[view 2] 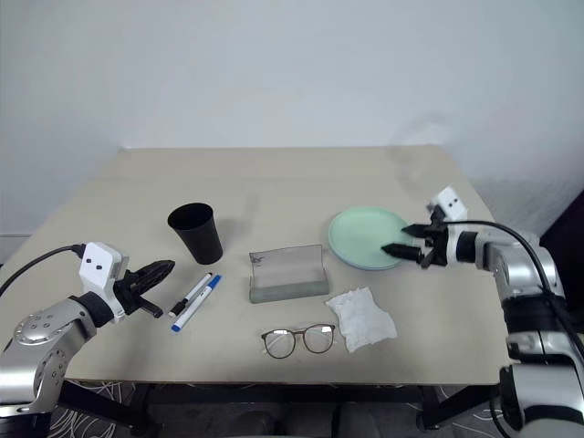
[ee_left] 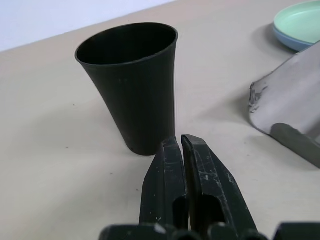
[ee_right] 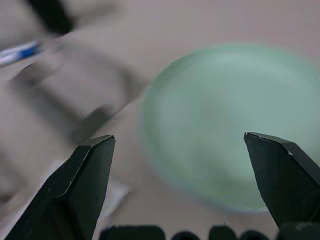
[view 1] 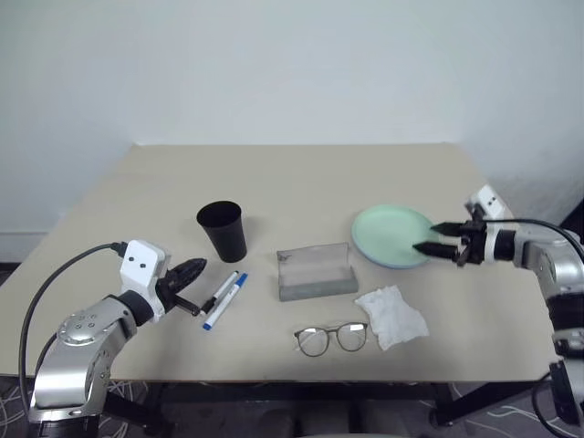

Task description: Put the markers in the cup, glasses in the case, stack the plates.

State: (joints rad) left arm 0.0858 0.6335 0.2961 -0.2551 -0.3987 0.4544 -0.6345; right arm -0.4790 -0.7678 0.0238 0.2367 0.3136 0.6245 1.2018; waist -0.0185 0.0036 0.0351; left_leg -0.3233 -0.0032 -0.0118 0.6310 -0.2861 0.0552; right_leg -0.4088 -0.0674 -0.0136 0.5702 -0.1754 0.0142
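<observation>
Desk [view 1: 301, 182] holds everything. Cup [view 1: 223, 230] upright at about 9 o'clock from the case [view 1: 316, 271], open and empty as far as visible. Two markers [view 1: 224, 297] lie side by side at 5 o'clock of the cup, blue cap [view 1: 239, 282] outermost. Glasses [view 1: 331, 338] sit at 6 o'clock of the case, white cloth [view 1: 392, 316] just beside them at 3 o'clock. Green plate [view 1: 392, 234] rests on the blue plate [view 1: 409, 263], at 2 o'clock from the case. Left gripper [view 1: 190, 271] near the markers, jaws closed, empty. Right gripper [view 1: 440, 238] at the plates' 3 o'clock edge, jaws wide, holding nothing.
</observation>
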